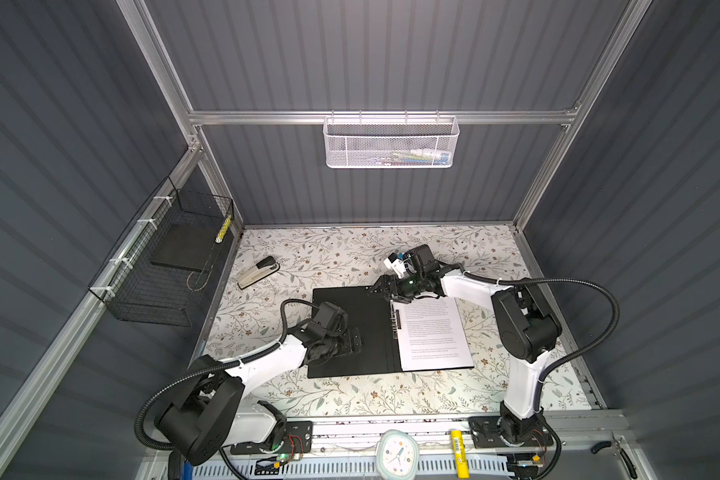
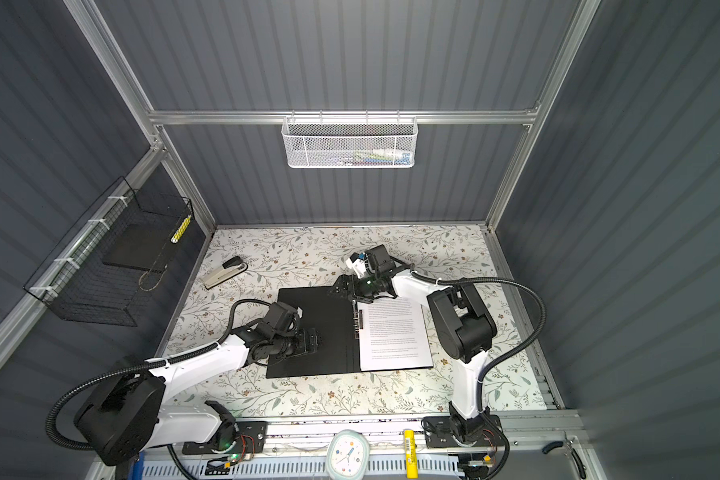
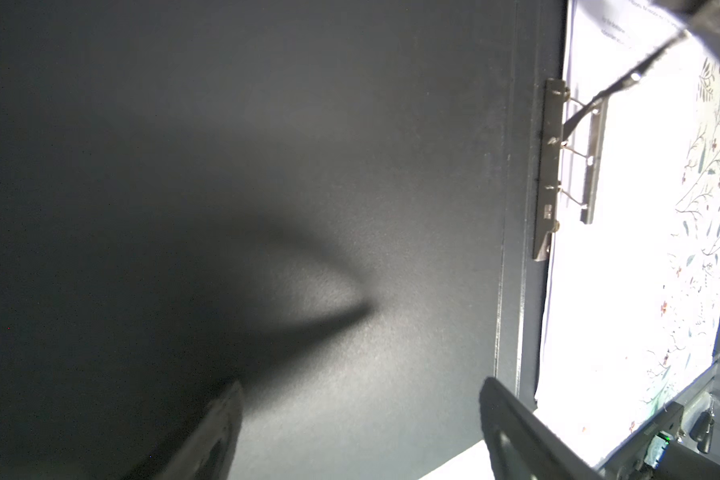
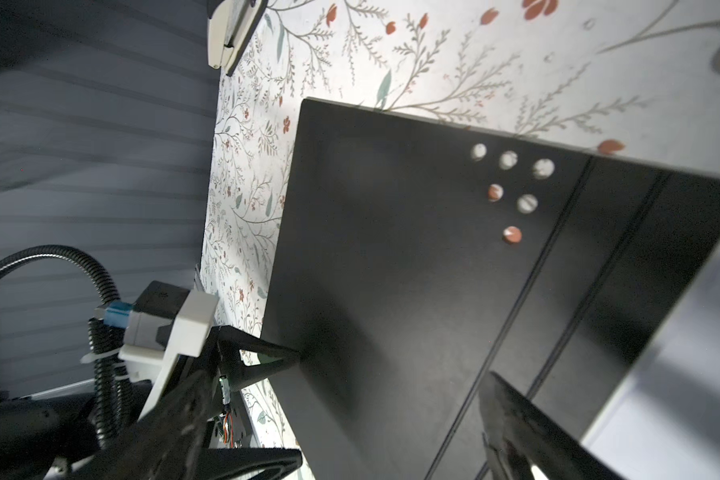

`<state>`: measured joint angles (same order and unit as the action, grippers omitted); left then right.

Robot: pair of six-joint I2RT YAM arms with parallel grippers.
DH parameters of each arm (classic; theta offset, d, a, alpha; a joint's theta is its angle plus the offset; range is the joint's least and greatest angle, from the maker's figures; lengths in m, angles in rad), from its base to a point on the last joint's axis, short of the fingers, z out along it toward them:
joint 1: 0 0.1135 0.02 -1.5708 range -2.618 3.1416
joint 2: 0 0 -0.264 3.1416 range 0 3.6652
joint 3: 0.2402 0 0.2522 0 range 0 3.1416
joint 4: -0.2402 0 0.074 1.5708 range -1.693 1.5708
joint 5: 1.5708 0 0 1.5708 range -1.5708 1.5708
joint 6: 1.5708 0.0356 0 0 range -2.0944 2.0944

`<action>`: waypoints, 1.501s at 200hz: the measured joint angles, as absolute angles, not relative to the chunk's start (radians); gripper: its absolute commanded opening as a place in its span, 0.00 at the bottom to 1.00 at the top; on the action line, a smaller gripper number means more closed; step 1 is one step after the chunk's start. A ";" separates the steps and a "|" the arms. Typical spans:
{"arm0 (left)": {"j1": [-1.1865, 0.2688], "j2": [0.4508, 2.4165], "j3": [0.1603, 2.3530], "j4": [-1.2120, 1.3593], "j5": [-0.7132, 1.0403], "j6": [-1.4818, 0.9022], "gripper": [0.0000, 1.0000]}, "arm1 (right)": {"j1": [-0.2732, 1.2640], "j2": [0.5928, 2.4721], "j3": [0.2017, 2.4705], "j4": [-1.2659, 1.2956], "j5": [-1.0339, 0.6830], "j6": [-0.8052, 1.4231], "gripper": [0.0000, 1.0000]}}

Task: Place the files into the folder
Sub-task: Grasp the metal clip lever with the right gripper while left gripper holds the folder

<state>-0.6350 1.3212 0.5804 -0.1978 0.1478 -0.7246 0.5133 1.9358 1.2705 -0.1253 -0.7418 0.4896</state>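
- Left wrist view: the left tool [image 3: 362, 436] has its jaws spread wide with nothing between them, low over the black inside of the folder [image 3: 267, 166]. I cannot tell whether it touches the cover.
- In both top views the folder lies opened flat in the middle of the bench [image 1: 308, 257], black side up. The files [image 1: 433, 336] sit on its right half, tucked against the metal clip [image 1: 395, 320] at the spine.
- The right tool [image 1: 381, 289] is also wide and empty, at the folder's far edge near the top of the spine.
- From here I would say closing the folder is still to come, and that is where it could slip.
  - I cannot tell whether the clip bar is pressing on the sheets. If it is not, swinging the left cover over could fan them or push them out.
  - A tool catching only the cover's edge could drag the whole folder across the bench instead of folding it. It might even push it towards the stapler [image 1: 258, 272].
  - The right tool is close to the clip and could knock it.
- The spine and the sheets' long axis run from the near side to the far wall, leaning slightly. The head of the text is at the far end.
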 measured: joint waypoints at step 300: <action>-0.633 1.234 0.521 -0.216 0.107 -0.672 0.95 | 0.633 1.422 0.703 0.031 -0.314 1.438 0.45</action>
